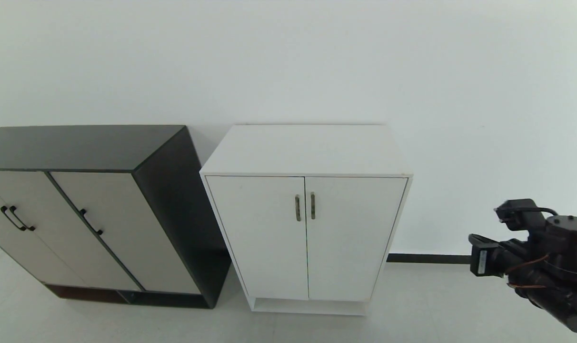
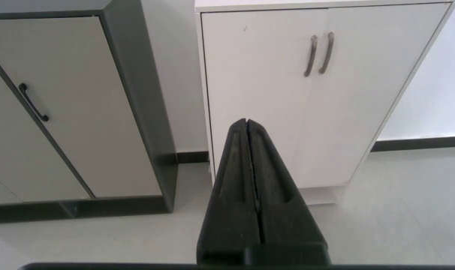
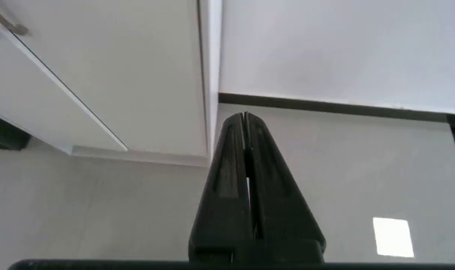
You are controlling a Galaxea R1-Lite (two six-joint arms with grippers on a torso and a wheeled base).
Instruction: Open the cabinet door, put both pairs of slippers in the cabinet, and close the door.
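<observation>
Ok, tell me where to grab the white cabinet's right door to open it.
Take the upright bar handle at the right door's inner edge, straight from the front, straddling the bar. It stands off the flat panel, probably the only hold.

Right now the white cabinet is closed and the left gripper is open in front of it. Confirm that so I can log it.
One thing is wrong: the left gripper is shut, not open, with its jaws pressed together, as the left wrist view shows. The rest holds: the white cabinet is closed, and the gripper is in front of it.
</observation>
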